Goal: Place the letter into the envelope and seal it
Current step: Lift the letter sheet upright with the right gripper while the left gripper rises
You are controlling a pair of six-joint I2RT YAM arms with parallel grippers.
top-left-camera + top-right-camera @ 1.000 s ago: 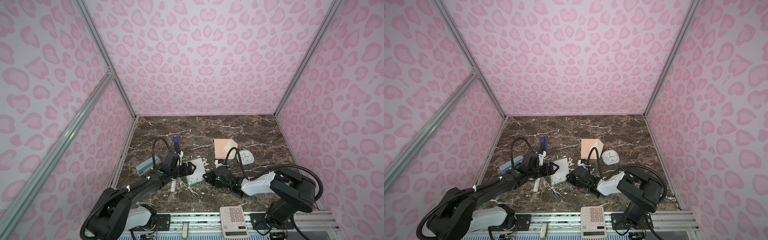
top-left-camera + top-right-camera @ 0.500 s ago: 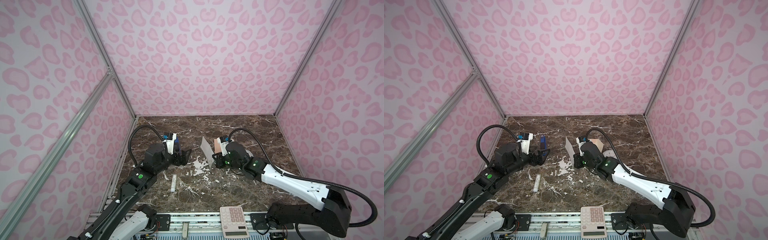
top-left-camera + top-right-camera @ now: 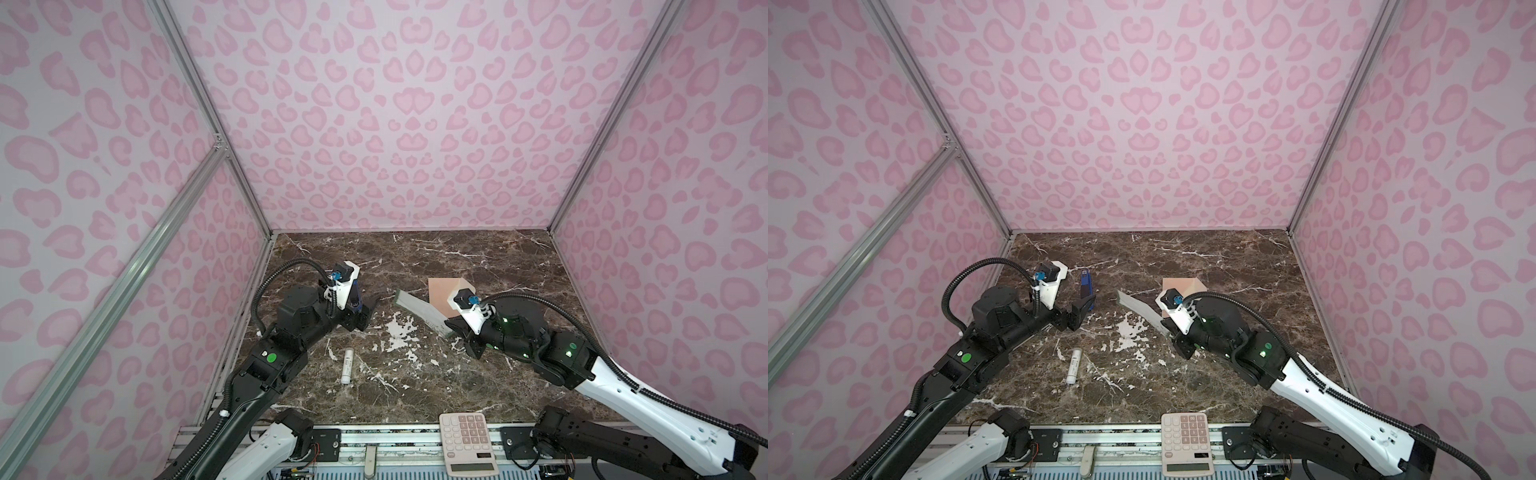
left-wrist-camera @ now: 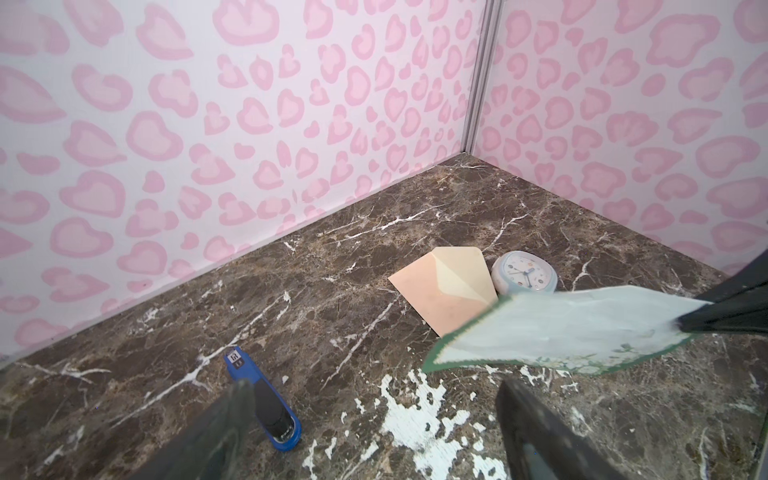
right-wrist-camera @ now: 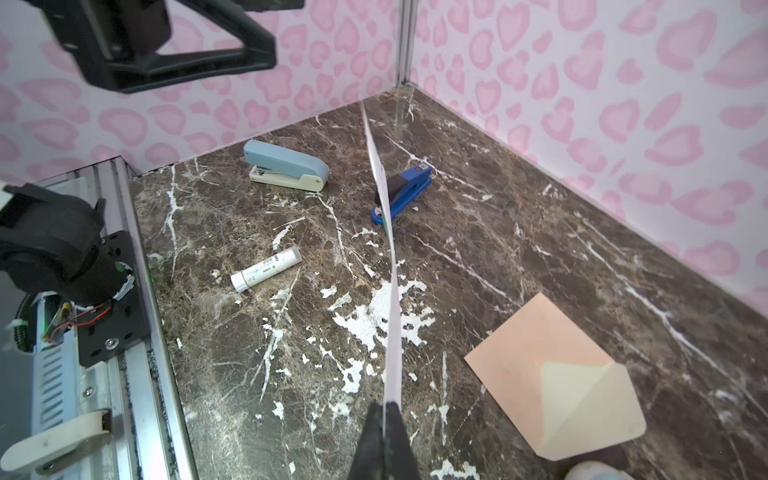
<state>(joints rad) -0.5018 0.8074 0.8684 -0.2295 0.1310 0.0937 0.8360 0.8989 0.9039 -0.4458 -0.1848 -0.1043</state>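
Right pincer: closed tight on one edge of the thin white paper letter with green patterned border. Sheet lifted clear of the dark brown marble table, reaching away from the fingertips and bending a little. Left pincer: spread wide, holding nothing, hovering opposite the right one, past the free end of the sheet.

Flat peach paper envelope with cream triangular flap: lying on the table just beside the right pincer, flap folded open, mouth looking pressed flat. Round pale blue clock close at the flap end; touching or not, cannot tell.

Possible troubles from here, as a judgement only:
- Gripped at one edge only, so likely to droop or twist; free corner may catch on the envelope rim instead of entering.
- Envelope pinned by nothing, so may slide toward the clock under a push from the sheet.
- Mouth flat, so may let the sheet ride over the top; may crease the paper if forced.
- Blue plastic stapler just below the left pincer; easy to knock when coming down to help.
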